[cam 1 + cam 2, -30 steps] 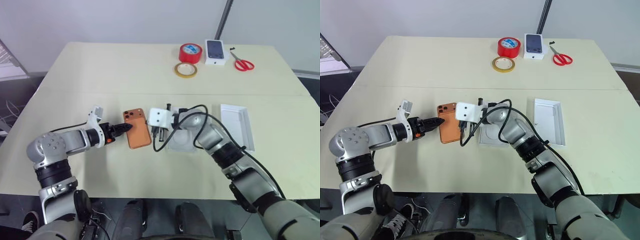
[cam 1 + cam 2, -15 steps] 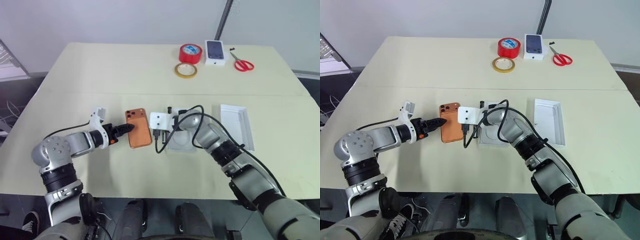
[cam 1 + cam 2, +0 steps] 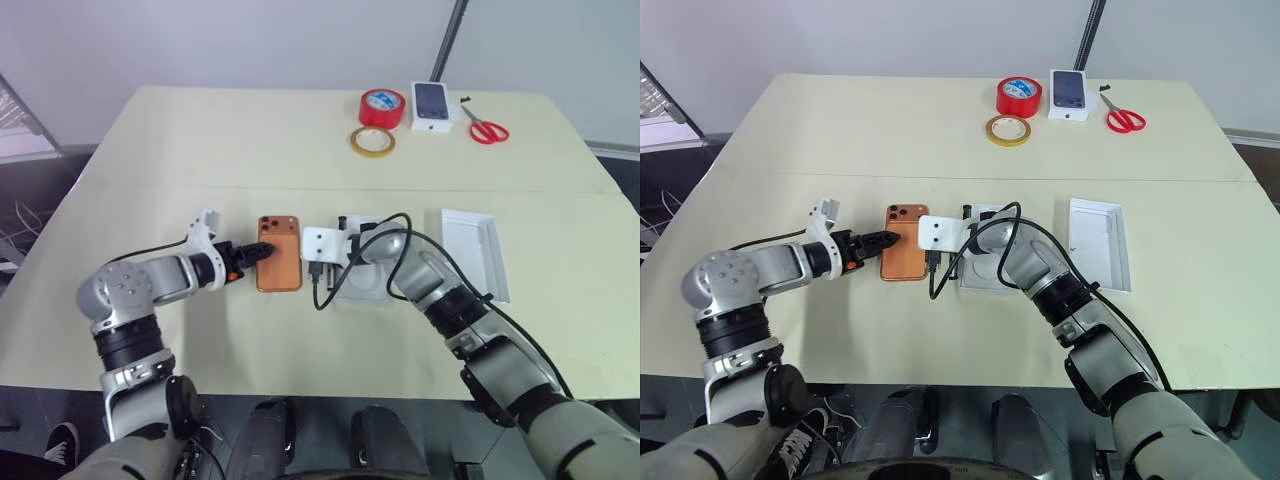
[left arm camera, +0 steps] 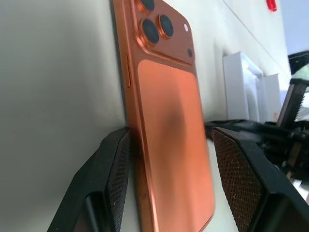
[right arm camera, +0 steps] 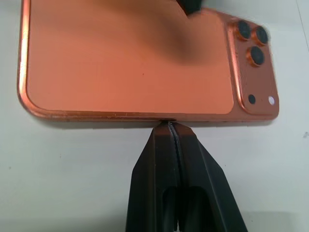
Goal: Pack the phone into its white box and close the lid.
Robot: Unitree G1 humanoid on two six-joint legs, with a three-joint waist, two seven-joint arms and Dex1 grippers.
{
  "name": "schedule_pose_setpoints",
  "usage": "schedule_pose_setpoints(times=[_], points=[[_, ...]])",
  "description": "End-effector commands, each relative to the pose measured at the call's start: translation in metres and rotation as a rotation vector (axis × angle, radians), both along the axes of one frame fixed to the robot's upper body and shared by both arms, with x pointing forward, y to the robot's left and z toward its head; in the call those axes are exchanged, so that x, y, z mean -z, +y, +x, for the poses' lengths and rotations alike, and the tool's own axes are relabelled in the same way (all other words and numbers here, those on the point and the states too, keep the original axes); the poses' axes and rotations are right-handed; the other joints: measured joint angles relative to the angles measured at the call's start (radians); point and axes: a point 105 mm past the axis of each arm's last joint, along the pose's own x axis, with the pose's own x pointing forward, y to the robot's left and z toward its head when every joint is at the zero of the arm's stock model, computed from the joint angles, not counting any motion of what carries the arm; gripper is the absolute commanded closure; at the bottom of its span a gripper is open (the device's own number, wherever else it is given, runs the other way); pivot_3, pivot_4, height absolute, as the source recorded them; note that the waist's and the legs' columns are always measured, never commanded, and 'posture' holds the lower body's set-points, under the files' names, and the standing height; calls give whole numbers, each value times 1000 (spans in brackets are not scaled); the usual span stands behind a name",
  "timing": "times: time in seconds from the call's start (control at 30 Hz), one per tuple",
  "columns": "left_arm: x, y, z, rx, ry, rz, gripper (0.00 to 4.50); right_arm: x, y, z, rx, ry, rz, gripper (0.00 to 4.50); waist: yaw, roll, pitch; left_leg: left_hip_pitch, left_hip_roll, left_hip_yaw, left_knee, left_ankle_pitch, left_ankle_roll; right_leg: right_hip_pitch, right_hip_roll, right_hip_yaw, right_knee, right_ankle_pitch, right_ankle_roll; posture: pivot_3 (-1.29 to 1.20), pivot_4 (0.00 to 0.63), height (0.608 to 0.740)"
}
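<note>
Left tool (image 3: pixel 262 250) nearer phone (image 3: pixel 279 266) (no readable writing)

Left arm bent inward from the left with its claw (image 3: pixel 890 239) spread open and pointing right, right arm reaching in from the right, wrist turned left, its claw (image 5: pixel 171 128) pinched fully closed, tips pointing left.

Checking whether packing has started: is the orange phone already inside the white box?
No. The phone lies camera-side up on the bare table, beside the white box, not in it.
</note>
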Motion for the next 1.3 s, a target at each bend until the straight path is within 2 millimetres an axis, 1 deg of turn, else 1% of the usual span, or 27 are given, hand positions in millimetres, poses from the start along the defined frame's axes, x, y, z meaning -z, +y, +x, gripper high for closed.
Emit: schedule_pose_setpoints(times=[0.03,0.07,0.17,0.37,0.43,0.47,0.57,0.6,0.7,0.8,0.87,0.93,0.97,1.0,1.07,1.1,1.13,1.17,1.23,1.27,1.3], points=[[7,-18,-6,74,59,-13,1748,0,11,-8,-47,3,9,4458,-3,0,0,0,0,0,0,0,0,0,0,0,0,0,0,0,150,728],[8,-17,-7,72,64,-13,1748,0,11,-8,-47,3,9,4458,-4,0,0,0,0,0,0,0,0,-1,0,0,0,0,0,0,150,728],[12,-6,-6,50,59,39,1748,-1,9,-7,-38,0,13,4458,-7,0,0,0,0,0,-1,0,0,-1,1,0,0,0,0,0,150,728],[6,10,-2,17,45,19,1748,-1,9,-7,-34,-1,16,4458,-9,0,0,0,1,0,-1,0,0,-1,1,0,0,0,0,0,150,728],[7,12,-2,7,52,3,2297,-1,9,-7,-33,-2,18,4500,-10,0,0,0,1,0,-1,0,0,-2,1,0,0,0,0,0,150,728],[7,12,-2,4,54,-3,2663,-1,9,-7,-33,-3,19,4500,-10,0,0,0,1,0,-2,0,0,-2,1,0,0,0,0,0,150,728],[10,9,-3,10,72,-32,4201,-2,10,-6,-33,-7,24,4500,-10,-1,0,0,1,0,-2,0,-1,-2,1,0,0,0,0,0,150,728],[12,8,-4,12,76,-30,4437,-2,10,-6,-33,-9,25,4500,-10,0,0,0,1,0,-2,0,-1,-1,1,0,0,0,0,0,150,728],[16,7,-6,7,92,-49,4437,-2,11,-6,-33,-12,27,4500,-10,0,0,0,1,0,-2,0,-1,-2,1,0,0,0,0,0,150,728],[13,8,-6,-5,97,-96,4437,-3,10,-6,-31,-19,29,4500,-10,-1,0,0,1,0,-2,0,-1,-2,1,0,0,0,0,0,150,728],[12,12,-6,-19,103,-123,4437,-9,9,-8,-34,-16,71,4500,-10,-1,0,0,1,0,-2,0,-1,-2,1,0,0,0,0,0,150,728],[7,14,-4,-30,85,-167,4437,-24,11,-13,-55,-5,176,4500,-10,-1,0,0,1,0,-2,0,-1,-2,1,0,0,0,0,0,150,728],[3,14,-4,-22,73,-203,4437,-34,11,-17,-67,31,252,4500,-10,-1,1,-1,1,0,-3,0,-1,-2,1,0,-1,0,0,0,150,728],[-1,15,-5,-18,57,-219,4437,-48,10,-25,-99,99,352,4500,-10,-2,2,-1,1,0,-3,0,-1,-2,1,0,-1,0,0,0,150,728],[-3,16,-6,-14,44,-226,4437,-62,7,-35,-148,176,452,4500,-11,-2,3,-2,1,0,-3,0,-1,-4,1,0,-1,0,0,0,150,728],[-7,15,-8,5,10,-215,4437,-72,0,-44,-188,243,510,4500,-9,-2,3,-2,1,0,-3,0,-1,-4,1,0,-1,0,0,0,150,728],[-11,13,-9,19,-23,-210,4500,-75,-6,-51,-214,272,517,3941,-9,-2,3,-2,2,0,-3,0,-1,-4,1,0,-1,0,0,0,150,728],[-14,12,-10,28,-39,-224,4500,-75,-12,-54,-221,261,509,3592,-9,-2,3,-2,2,0,-4,0,-1,-4,1,0,-1,0,0,0,150,728],[-17,10,-11,41,-48,-248,4500,-69,-23,-59,-213,223,469,2613,-3,-2,3,-2,2,0,-4,-3,-3,-3,1,0,-3,0,0,0,150,728],[-18,10,-11,40,-56,-257,4500,-64,-31,-66,-226,208,436,2177,0,-2,3,-2,2,0,-4,-5,0,-3,0,0,-4,0,0,0,150,728],[-20,10,-11,42,-63,-271,4500,-60,-37,-71,-233,210,417,2177,1,-2,3,-2,1,0,-4,-5,0,-2,0,0,-4,0,0,0,150,728]])
